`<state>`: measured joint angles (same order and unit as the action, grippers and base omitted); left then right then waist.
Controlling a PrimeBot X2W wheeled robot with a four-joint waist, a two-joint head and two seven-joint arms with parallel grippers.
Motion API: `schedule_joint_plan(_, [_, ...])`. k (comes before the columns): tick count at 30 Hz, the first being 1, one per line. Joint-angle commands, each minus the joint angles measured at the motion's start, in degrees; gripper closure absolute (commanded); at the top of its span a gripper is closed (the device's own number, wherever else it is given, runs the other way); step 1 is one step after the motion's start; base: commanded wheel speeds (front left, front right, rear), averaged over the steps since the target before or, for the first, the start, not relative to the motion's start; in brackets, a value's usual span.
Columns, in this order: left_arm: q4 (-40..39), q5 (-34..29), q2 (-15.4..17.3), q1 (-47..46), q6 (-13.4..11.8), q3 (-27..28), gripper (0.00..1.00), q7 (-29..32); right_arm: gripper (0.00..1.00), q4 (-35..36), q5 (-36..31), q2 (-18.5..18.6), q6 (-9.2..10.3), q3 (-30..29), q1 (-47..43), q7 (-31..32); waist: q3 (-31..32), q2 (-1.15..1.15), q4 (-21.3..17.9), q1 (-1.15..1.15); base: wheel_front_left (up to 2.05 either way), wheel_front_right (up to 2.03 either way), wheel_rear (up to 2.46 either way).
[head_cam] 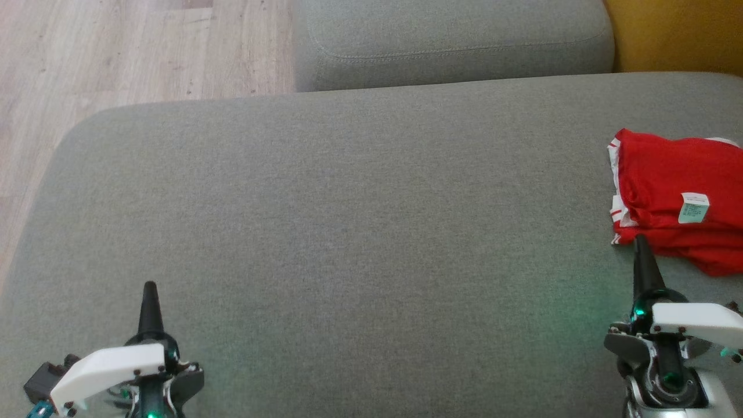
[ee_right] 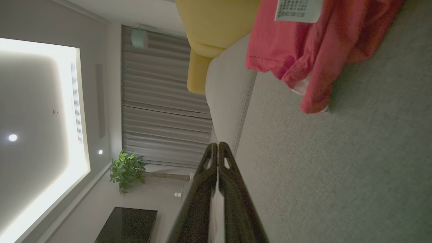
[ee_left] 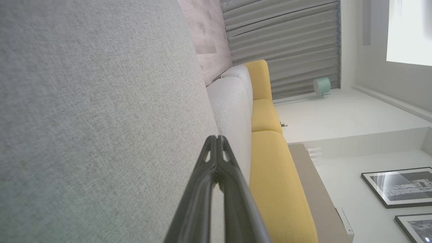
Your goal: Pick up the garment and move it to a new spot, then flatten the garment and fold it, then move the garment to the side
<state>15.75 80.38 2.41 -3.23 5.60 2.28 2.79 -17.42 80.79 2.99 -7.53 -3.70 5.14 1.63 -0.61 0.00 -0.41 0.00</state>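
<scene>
Head view: the red fabric garment with white trim (head_cam: 667,186) lies bundled compactly at the right edge of the broad grey woven sofa cushion (head_cam: 348,232), its white label (head_cam: 693,208) facing up. That fits either a heap waiting to be picked or a folded piece set aside, so I call no move. Any grasp would need parted jaws over a thick fold. The right gripper (head_cam: 639,240) points up the cushion, its tip near the garment, pinched together and empty. The left gripper (head_cam: 150,286) sits near the front-left corner, likewise closed on nothing.
</scene>
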Motion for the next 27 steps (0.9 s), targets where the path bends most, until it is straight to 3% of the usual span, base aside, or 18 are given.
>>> schedule_joint_plan(1, [-1.73, 1.49, 0.40, -2.73, 0.61, 2.46, 1.00, 0.59, 1.00, 2.43, 1.78, 0.97, 0.04, 0.66, 1.31, 0.64, 0.03, 0.00, 0.03, 0.00, 0.00, 0.00, 0.00])
schedule_joint_plan(20, [-1.69, 11.62, 0.46, -2.96, 1.87, 4.20, 1.00, 3.64, 1.00, 3.45, 12.34, 0.89, 0.04, -1.41, 0.92, 3.69, 0.42, 0.00, 0.41, 0.00, 0.00, 0.00, 0.00])
schedule_joint_plan(27, [-1.69, 11.80, 0.47, -2.97, 1.89, 4.23, 1.00, 3.69, 1.00, 3.46, 12.43, 0.81, 0.04, -1.56, 0.92, 3.84, 0.43, 0.00, 0.41, 0.00, 0.00, 0.00, 0.00])
